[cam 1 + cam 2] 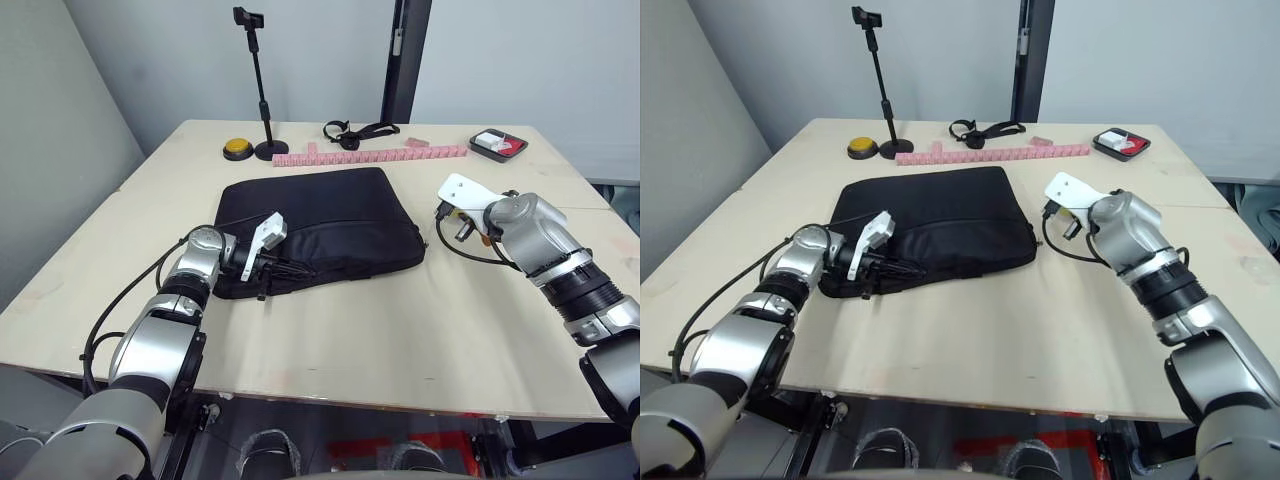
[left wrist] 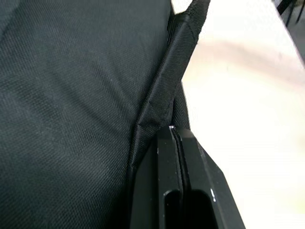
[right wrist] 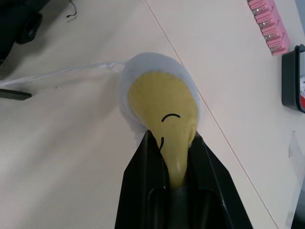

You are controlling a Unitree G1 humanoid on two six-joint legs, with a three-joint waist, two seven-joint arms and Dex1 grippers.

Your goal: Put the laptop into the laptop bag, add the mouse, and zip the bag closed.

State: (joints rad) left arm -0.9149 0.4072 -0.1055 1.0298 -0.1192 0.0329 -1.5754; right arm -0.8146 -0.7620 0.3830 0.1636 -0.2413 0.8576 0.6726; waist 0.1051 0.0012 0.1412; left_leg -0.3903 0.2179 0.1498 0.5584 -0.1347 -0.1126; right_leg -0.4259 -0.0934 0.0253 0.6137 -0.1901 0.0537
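Note:
The black laptop bag (image 1: 320,225) lies flat in the middle of the table. My left gripper (image 1: 283,268) rests at the bag's front-left edge, its fingers shut against the black seam (image 2: 162,90); I cannot see anything between them. To the right of the bag, my right gripper (image 3: 174,138) is shut on the white and yellow mouse, held just above the tabletop. The laptop is hidden or out of view.
Along the back of the table stand a black phone stand (image 1: 258,80), a yellow button (image 1: 237,149), a row of pink blocks (image 1: 370,155), a coiled black strap (image 1: 355,130) and a black tray (image 1: 497,146) with red and white contents.

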